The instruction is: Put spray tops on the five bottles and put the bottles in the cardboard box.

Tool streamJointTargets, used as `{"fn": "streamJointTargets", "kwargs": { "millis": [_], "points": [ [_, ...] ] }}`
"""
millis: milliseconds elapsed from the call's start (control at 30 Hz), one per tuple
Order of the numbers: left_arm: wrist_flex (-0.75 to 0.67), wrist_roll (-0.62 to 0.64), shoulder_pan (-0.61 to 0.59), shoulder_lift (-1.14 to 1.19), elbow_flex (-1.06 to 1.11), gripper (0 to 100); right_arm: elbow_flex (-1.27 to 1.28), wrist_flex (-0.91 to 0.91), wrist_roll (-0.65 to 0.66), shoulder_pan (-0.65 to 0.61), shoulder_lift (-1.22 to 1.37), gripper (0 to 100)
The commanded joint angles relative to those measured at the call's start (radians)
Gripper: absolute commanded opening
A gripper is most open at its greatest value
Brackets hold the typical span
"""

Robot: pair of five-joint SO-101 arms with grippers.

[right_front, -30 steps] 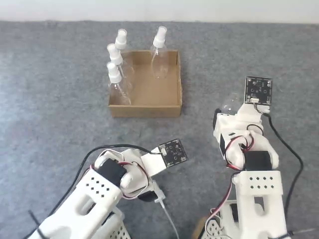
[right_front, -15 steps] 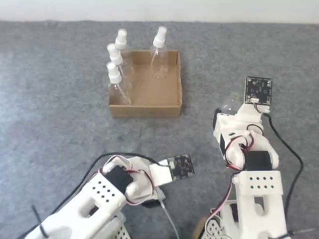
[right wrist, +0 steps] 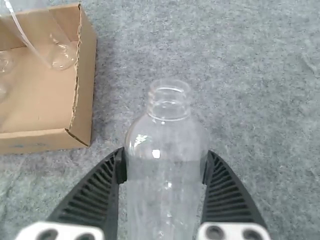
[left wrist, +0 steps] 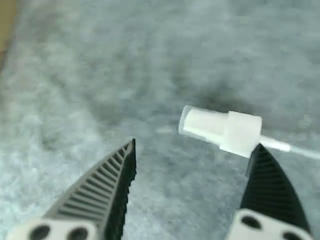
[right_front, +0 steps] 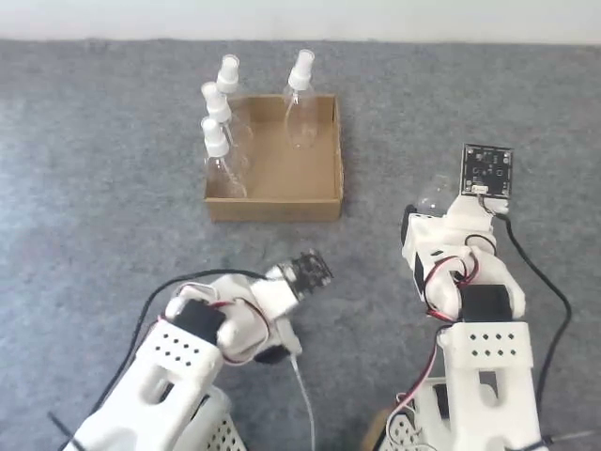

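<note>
While the uncapped bottle (right wrist: 165,120) is being gripped by the right gripper (right wrist: 165,157), its clear body is being clamped between the two black jaws, one pressed against each side. Its open neck is pointing away from the wrist. It is being kept over the grey table (right_front: 113,235), near the cardboard box (right_front: 272,205) but apart from it, off the box's corner on the right arm's side. Whether its base is resting on the table cannot be told.

Inside the box four capped bottles (right_front: 225,169) are being carried upright. Three are being kept in a row along the wall on the left arm's side, and the fourth is being kept by the far wall, apart from the others. Each is being topped by a white spray head.

The loose spray top (left wrist: 222,129) is lying on its side on the table, well apart from the box and just in front of the left arm, with its thin dip tube stretched out flat behind it. It is being flanked by the left gripper (left wrist: 194,148), whose jaws are being held wide apart and are grasping nothing. The white collar is lying just beside the tip of one jaw, and whether the two are touching cannot be told. The other jaw is being held clear of the top, over bare table.

In the high view the left arm is being held low over the table with its wrist turned toward the box, while the right arm is being held stretched forward beside it.
</note>
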Motion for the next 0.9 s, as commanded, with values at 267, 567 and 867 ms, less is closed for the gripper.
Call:
{"fn": "streamJointTargets", "kwargs": {
  "millis": [267,567,867],
  "points": [
    [-0.167,0.068,-0.241,0.006,-0.010,33,-0.006,-0.015,-0.006,0.005,-0.021,8.0],
    [-0.143,0.198,-0.367,0.006,-0.093,33,-0.006,-0.015,-0.006,0.004,-0.021,8.0],
    [0.120,0.385,-0.199,0.008,-0.265,33,-0.006,-0.015,-0.006,0.004,-0.021,8.0]
  ]
}}
